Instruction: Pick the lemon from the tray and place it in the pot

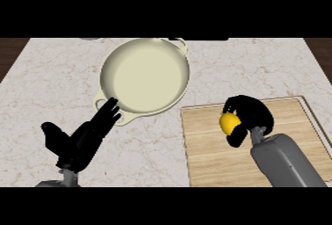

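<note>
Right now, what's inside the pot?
Only its bare cream floor shows inside the pot. The lemon is in the right hand, partly covered by it, over the tray.

The marbled table (pixel 52 79) carries a pot (pixel 146 74) just beyond the left robot hand (pixel 84 140) and a wooden tray (pixel 214 167) beneath the right robot hand (pixel 250 110).

Matt cream pot (pixel 146 77), wood-grained tray (pixel 214 145), veined marble-like counter (pixel 58 83).

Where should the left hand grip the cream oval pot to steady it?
Probably the near loop handle of the cream oval pot, approached from the near-left: it juts out by the open left hand, while the wide rim offers little to pinch. The right hand is curled round the yellow lemon.
</note>
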Robot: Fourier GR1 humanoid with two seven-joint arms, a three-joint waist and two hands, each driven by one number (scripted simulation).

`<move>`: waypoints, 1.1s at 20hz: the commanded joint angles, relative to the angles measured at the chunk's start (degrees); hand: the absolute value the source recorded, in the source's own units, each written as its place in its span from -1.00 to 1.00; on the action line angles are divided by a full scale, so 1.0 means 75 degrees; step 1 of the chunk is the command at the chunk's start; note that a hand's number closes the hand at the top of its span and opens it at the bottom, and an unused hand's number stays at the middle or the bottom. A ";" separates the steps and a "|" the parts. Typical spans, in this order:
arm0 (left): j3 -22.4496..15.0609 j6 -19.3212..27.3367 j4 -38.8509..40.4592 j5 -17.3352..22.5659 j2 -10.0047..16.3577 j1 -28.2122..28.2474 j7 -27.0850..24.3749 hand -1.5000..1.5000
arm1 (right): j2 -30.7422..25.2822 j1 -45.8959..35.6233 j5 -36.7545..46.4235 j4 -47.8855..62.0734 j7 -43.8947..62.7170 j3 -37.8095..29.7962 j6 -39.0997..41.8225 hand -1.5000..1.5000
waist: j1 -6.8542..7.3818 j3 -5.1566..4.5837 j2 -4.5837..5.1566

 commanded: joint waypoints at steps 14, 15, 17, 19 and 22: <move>0.0095 -0.0311 -0.0040 -0.0006 0.0159 0.0344 -0.0188 0.00 | 0.2186 0.1192 0.2795 -0.1655 0.6039 0.3481 -0.2868 1.00 | 0.0018 0.0019 -0.0039; 0.0007 0.0054 0.0184 -0.0142 -0.0176 -0.0090 -0.0021 0.00 | 0.2187 0.1040 0.3384 -0.1777 0.6044 0.3399 -0.2817 1.00 | -0.0165 0.0016 -0.0048; 0.0187 0.0036 0.0054 -0.0017 -0.0004 -0.0002 0.0159 0.00 | 0.2189 0.1094 0.4025 -0.2095 0.6051 0.3394 -0.2515 1.00 | -0.0203 0.0009 -0.0096; 0.0097 0.0025 0.0142 -0.0137 -0.0070 0.0105 -0.0054 0.00 | 0.2190 0.1208 0.4568 -0.2480 0.6055 0.3540 -0.2642 1.00 | -0.0228 0.0010 -0.0092; 0.0063 0.0043 0.0042 -0.0068 -0.0125 0.0051 0.0103 0.00 | 0.2191 0.0698 0.4928 -0.3620 0.6058 0.3330 -0.1738 1.00 | -0.0219 0.0011 -0.0102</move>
